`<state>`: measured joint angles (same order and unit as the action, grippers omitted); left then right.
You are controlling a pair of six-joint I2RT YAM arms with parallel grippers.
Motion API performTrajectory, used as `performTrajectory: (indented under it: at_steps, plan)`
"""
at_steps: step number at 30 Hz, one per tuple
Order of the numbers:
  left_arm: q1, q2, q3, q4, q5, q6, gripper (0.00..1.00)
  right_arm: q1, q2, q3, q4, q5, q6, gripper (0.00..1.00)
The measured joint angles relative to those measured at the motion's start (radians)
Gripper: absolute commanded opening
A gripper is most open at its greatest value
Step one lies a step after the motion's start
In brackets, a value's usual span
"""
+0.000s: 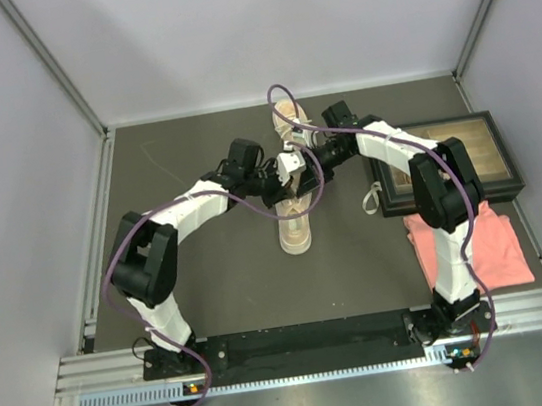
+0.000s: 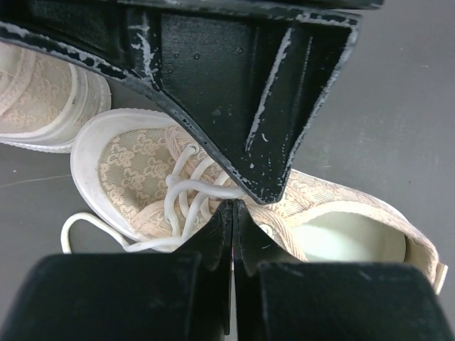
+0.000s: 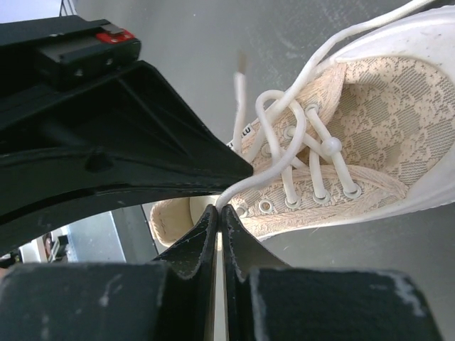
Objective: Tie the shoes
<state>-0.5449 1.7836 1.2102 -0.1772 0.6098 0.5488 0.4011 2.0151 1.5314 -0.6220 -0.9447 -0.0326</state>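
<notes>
Table (image 1: 213, 292) of dark grey holds two tan shoes in one line, one behind the other. The near shoe (image 1: 295, 230) lies long-ways, from the arms' side to the far side. Its open heel end (image 2: 348, 241) looks to be on the arms' side. Its white toe (image 2: 89, 142) points away, at the far shoe (image 1: 288, 115). The far shoe lies in the same line, close to that toe, but I cannot tell which way it points.

Both claws meet over the white laces (image 3: 284, 153) of the near shoe. The right claw (image 3: 219, 212) is squeezed tight on one lace, which comes out from between its tips and loops up over the shoe. The left claw (image 2: 233, 209) has its tips pressed together right at the laces. I cannot tell if a lace is caught in it.

A pink cloth (image 1: 469, 246) and a dark frame (image 1: 457, 162) lie off to the right, well away from the shoes.
</notes>
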Motion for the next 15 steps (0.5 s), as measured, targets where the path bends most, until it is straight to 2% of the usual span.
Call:
performTrajectory:
  at_steps: [4,6,11,15]
  plan:
    - [0.000,0.014,0.000,0.030,0.002,-0.025,0.00,0.000,0.000,0.000,0.001,-0.002,-0.001,0.06]
    - [0.000,0.014,-0.004,0.057,0.008,-0.035,0.00,0.000,-0.001,-0.002,0.002,-0.003,0.000,0.10]
    - [0.002,0.014,-0.074,0.176,0.052,-0.061,0.00,-0.002,-0.005,-0.008,0.001,-0.008,0.008,0.17]
    - [0.002,0.014,-0.113,0.232,0.077,-0.072,0.00,-0.007,-0.008,-0.015,-0.005,-0.015,0.013,0.29]
